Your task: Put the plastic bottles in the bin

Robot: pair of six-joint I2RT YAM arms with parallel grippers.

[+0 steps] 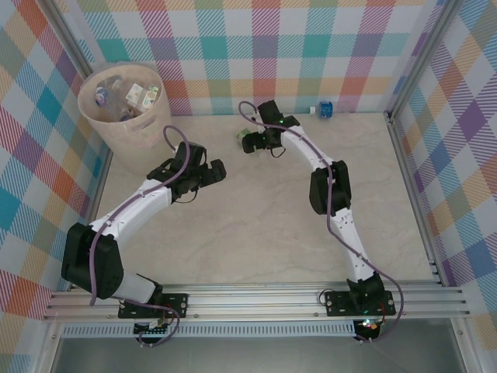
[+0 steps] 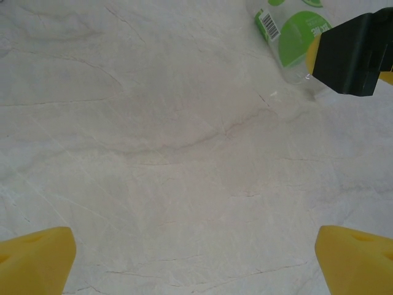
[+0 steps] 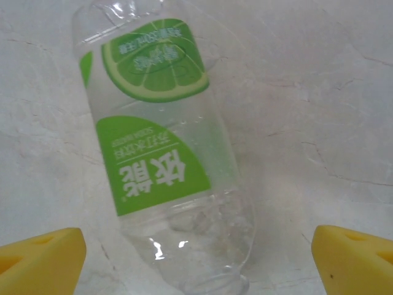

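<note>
Centre top of the overhead view, a green-labelled bottle (image 3: 159, 160) lies on the bench (image 1: 256, 233) between the right jaws, spread wide, not touching it. Left jaws gape empty. Bin (image 1: 128, 134), upper left, holds bottles (image 1: 138, 95).

The left arm (image 1: 136, 210) and right arm (image 1: 351, 252) each stand on a black base plate (image 1: 356, 301) bolted to the aluminium rail (image 1: 256, 299). Beyond the rail, both have white tubular links joined by chunky black joint housings. A purple-grey cable (image 1: 180, 148) loops along each arm away from the rail. Farthest from the rail, the left gripper (image 2: 196, 261) and right gripper (image 3: 196, 258) are black, with wedge-shaped yellow fingertips (image 3: 40, 255).
</note>
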